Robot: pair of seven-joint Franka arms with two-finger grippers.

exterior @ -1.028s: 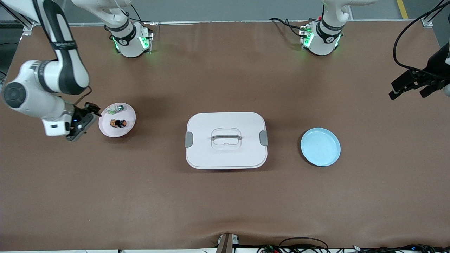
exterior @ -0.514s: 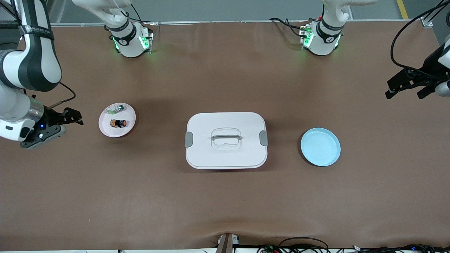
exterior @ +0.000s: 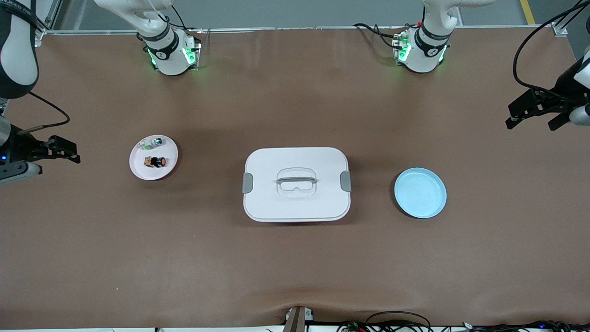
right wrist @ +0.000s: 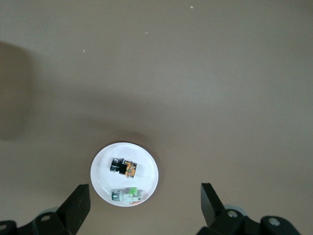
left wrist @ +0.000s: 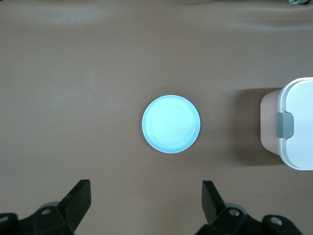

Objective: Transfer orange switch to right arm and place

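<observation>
The orange switch (exterior: 157, 162) lies on the small white plate (exterior: 170, 148) toward the right arm's end of the table, touched by neither arm, with a clear-and-green part (exterior: 152, 143) just beside it on the same plate, farther from the front camera. The right gripper (exterior: 62, 150) hangs with its jaws spread wide and empty over bare table near that end's edge, well apart from the plate. The white lidded box (exterior: 296, 183) sits mid-table, and the blue plate (exterior: 420, 192) rests empty toward the left arm's end. The left gripper (exterior: 534, 108), jaws likewise wide and empty, hovers over the table's edge at its own end, with the blue plate in its wrist view.

The placing looks already done. For any new pickup, whichever gripper takes the switch should descend straight over the black body, straddle it across its short width, and avoid nudging the green part beside it.

A second ago the right gripper was at the white plate's rim; it has since drawn away toward the table's end. The left gripper has barely shifted.
</observation>
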